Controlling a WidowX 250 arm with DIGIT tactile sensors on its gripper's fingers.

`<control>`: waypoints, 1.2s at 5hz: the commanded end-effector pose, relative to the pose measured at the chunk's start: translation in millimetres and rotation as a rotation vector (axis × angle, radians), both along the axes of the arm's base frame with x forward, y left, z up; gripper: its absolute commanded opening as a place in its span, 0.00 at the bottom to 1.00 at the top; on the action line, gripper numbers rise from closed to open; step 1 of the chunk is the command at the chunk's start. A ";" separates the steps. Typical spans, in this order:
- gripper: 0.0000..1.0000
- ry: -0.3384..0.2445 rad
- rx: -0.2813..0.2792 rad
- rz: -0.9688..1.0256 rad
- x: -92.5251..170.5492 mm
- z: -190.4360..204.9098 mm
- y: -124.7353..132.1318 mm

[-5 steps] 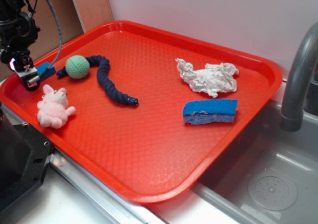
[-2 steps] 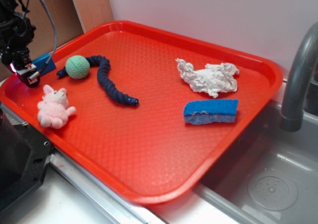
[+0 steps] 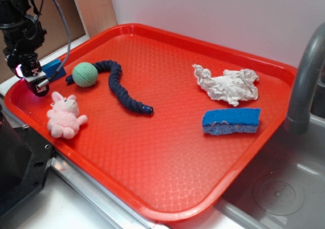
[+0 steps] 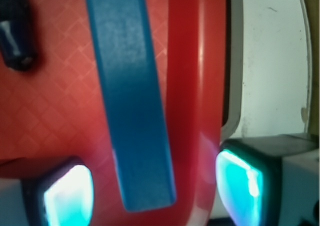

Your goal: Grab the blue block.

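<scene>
Straddling small smooth bright-blue rectangular block near red tray's rim, gripper spread wide, empty; rigid, light, likely slick, best pinched across long flat sides.

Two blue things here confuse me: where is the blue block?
In the exterior view, the blue block lies at the tray's far-left rim, behind the gripper, left of the green ball.

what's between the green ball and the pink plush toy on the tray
Nothing: in the exterior view only bare red tray separates the green ball from the pink plush toy. The claw hangs off to their left.
</scene>
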State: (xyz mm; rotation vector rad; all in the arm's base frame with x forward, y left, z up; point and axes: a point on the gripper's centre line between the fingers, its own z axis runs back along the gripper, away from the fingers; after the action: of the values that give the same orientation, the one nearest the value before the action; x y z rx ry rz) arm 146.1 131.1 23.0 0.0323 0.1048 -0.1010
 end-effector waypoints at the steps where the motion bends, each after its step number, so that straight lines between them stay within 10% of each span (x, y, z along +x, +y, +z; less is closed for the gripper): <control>1: 1.00 -0.011 0.032 0.006 2.4 11.2 2.5; 5: 1.00 -0.079 -0.003 -0.052 33.5 11.7 0.5; 6: 0.00 -0.074 -0.018 -0.052 36.9 5.2 -4.1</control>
State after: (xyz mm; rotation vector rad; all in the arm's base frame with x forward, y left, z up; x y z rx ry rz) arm 180.8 133.2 27.0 0.0230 0.0370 -0.1377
